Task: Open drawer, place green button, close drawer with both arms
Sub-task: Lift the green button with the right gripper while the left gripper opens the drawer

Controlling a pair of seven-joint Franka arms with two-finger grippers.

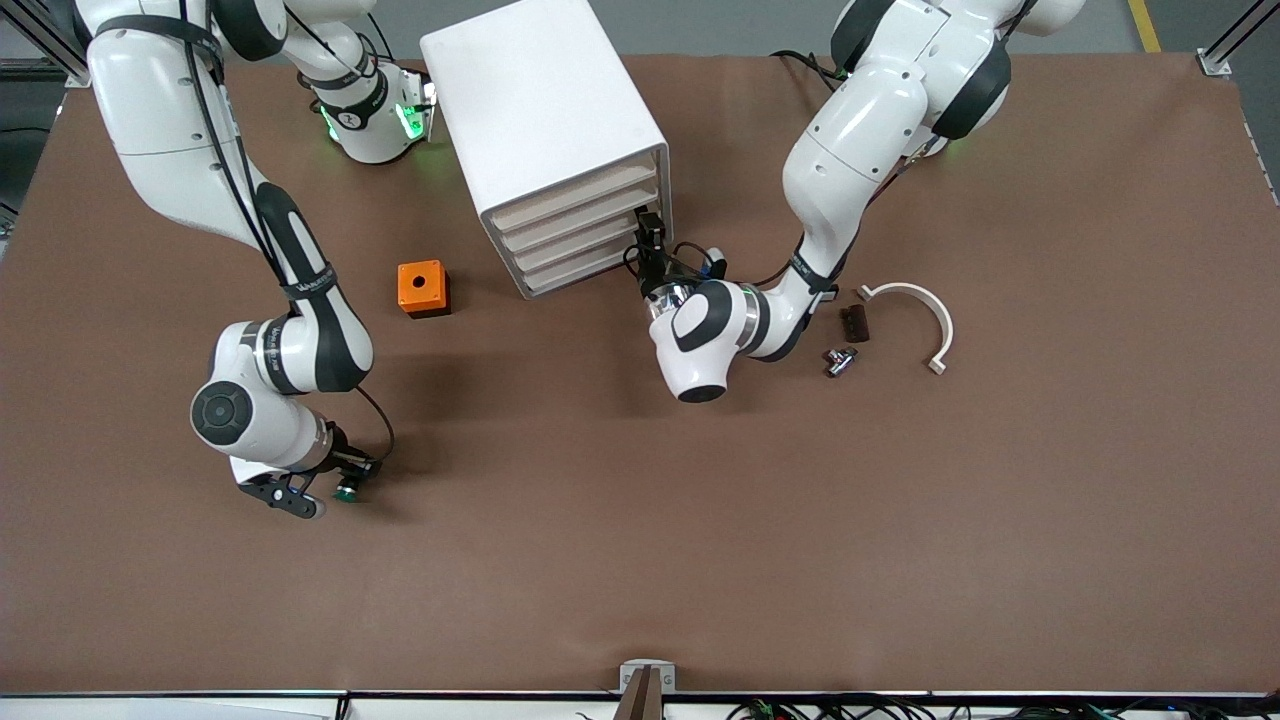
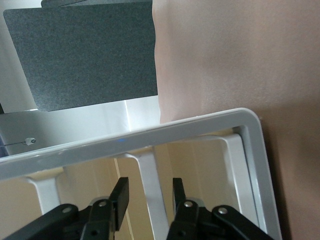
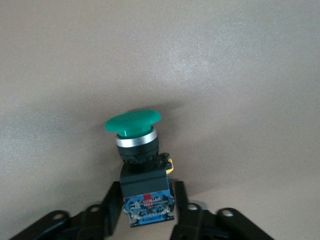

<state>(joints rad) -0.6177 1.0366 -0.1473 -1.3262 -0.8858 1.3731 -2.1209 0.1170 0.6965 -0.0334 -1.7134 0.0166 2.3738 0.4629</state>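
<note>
The button [image 3: 141, 165] sits pinched by its black-and-blue body in the right gripper [image 3: 145, 207], low over the table [image 1: 700, 560], green cap pointing straight out past the fingertips. The drawer [image 1: 585, 270] lies well away, where the left gripper [image 2: 147, 195] straddles a cabinet [image 1: 545, 120] rib, fingers parted, grasping nothing.

The button [image 3: 141, 165] carries a small label with a red patch and a line of print on its blue base, too small to read. The right arm [image 1: 300, 330] has lettering on a black wrist band, also unreadable.
</note>
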